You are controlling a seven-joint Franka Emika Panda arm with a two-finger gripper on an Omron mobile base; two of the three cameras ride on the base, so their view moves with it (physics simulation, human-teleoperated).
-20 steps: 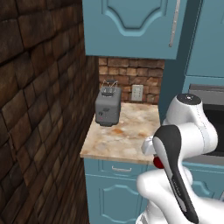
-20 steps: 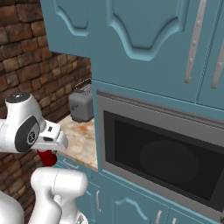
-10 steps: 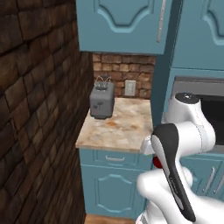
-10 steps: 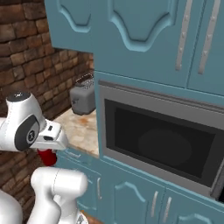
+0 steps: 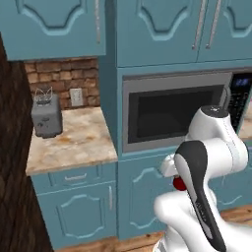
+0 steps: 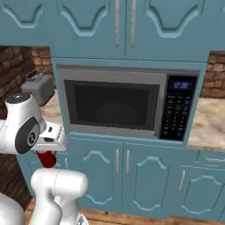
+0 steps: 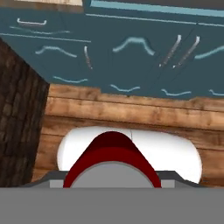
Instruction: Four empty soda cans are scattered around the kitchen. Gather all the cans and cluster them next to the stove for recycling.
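A: Where do the base views look from?
B: From behind the arm, left and right, facing forward; both take in the microwave [image 5: 174,110] [image 6: 116,105] and the toaster [image 5: 46,116] [image 6: 38,88] on the left table [image 5: 74,145].
A: And the hand view?
B: It faces down, high above the wooden floor [image 7: 131,111], with the lower cabinet doors [image 7: 131,52] beyond.

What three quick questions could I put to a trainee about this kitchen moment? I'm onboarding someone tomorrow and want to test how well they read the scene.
1. True or false: the end effector carries a red soda can.
2. Multiple choice: what stands on the beige counter left of the microwave? A) a kettle B) a grey toaster C) a blender
3. Fill in: in the hand view, the floor below the teal cabinets is made of ____.

Key: 1 true, the can hangs just under the hand in both base views. 2 B. 3 wood planks.
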